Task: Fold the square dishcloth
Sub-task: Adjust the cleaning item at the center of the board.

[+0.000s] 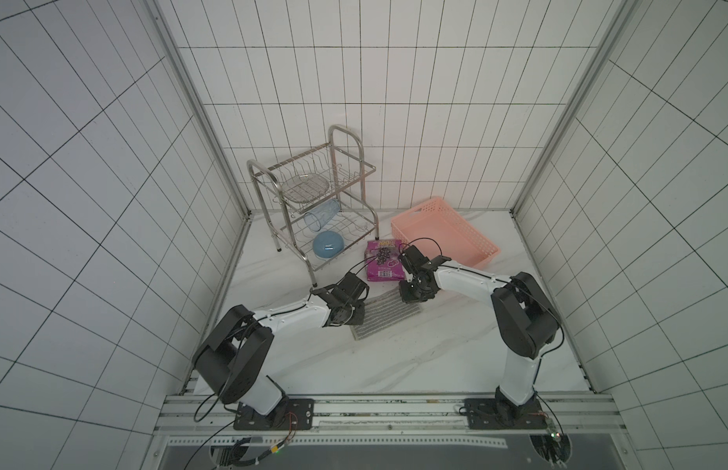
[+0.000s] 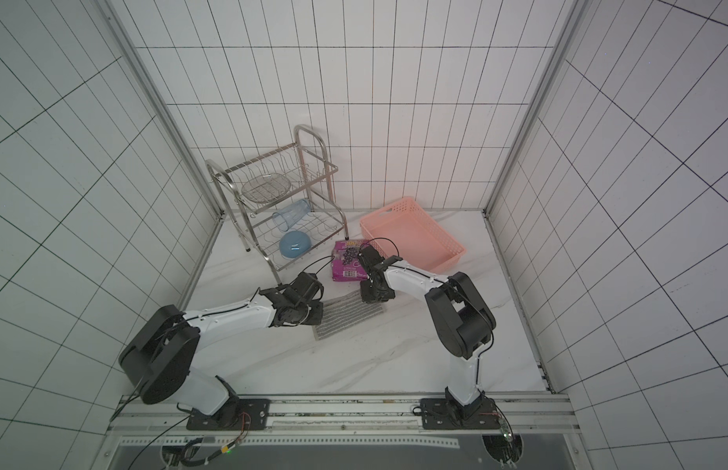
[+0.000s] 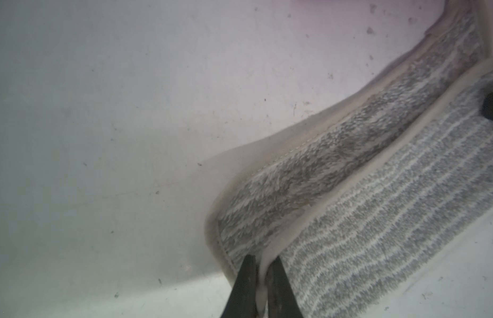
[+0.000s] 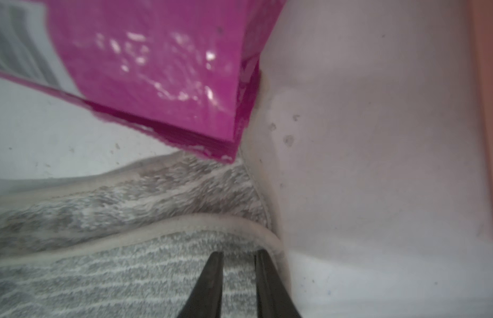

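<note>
The square dishcloth [image 1: 388, 315] [image 2: 350, 313] lies folded over on the white marble table between my two arms. It is grey with fine stripes and a pale border. In the left wrist view the upper layer of the dishcloth [image 3: 377, 220] rests on the lower one. My left gripper [image 3: 263, 261] [image 1: 359, 314] pinches the upper layer's pale border at the cloth's left end. My right gripper [image 4: 238, 256] [image 1: 411, 299] is at the right end. Its jaws stand a little apart over the striped dishcloth [image 4: 102, 275], near the rounded corner, with nothing pinched between them.
A magenta snack packet [image 1: 382, 264] [image 4: 157, 68] lies just beyond the cloth, its corner over the far edge. A pink basket [image 1: 443, 232] stands at the back right. At the back left is a metal dish rack [image 1: 313, 195] holding a blue bowl [image 1: 329, 245] and a clear cup [image 1: 321, 217].
</note>
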`<state>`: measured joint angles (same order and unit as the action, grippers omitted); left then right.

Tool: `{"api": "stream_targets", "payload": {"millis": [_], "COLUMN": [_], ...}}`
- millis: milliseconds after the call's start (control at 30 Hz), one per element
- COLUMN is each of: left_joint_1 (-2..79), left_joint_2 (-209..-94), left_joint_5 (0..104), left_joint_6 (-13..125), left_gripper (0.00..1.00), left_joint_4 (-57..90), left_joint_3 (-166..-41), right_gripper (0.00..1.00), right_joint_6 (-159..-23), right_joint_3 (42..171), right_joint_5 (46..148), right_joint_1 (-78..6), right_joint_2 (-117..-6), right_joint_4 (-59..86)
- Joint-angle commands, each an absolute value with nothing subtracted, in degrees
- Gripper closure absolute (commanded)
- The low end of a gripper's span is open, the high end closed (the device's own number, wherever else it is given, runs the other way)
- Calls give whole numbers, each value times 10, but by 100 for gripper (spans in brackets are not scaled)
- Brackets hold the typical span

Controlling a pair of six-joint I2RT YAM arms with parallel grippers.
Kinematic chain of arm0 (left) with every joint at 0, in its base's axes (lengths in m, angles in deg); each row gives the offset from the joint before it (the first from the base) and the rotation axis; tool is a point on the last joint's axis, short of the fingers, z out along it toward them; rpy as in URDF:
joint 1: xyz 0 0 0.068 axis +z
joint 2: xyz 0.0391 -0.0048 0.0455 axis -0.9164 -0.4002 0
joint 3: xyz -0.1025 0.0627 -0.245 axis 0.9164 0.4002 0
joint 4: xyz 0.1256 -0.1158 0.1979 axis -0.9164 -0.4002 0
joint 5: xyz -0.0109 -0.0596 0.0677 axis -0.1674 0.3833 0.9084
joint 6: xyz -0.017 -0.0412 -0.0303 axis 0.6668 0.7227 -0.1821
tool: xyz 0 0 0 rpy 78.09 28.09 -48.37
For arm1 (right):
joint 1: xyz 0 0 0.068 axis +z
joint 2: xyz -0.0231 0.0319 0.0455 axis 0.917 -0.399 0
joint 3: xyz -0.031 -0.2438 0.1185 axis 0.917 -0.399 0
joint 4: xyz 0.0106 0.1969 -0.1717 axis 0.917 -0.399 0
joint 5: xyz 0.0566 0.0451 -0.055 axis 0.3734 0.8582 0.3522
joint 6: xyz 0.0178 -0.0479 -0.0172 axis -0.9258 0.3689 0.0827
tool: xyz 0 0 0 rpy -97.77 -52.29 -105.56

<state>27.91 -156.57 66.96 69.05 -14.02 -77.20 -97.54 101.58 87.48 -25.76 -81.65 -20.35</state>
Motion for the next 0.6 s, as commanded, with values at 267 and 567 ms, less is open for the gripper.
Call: {"api": "stream_targets", "payload": {"millis": [267,567], "left_joint_1": [288,315], "left_joint_2": [-1541,-1492], "left_joint_5": [777,676], "left_joint_6": [719,736], "left_gripper": [62,48], "left_joint_4": [-146,-98], "left_joint_3": [-759,-731], "right_gripper": [73,67], "right_joint_6": [-986,-990], "right_joint_3": [1012,1010], "right_joint_5": [867,860], "right_joint_1": [-264,-246], "right_joint_2": [-812,-750], "right_joint_4": [-202,-210]}}
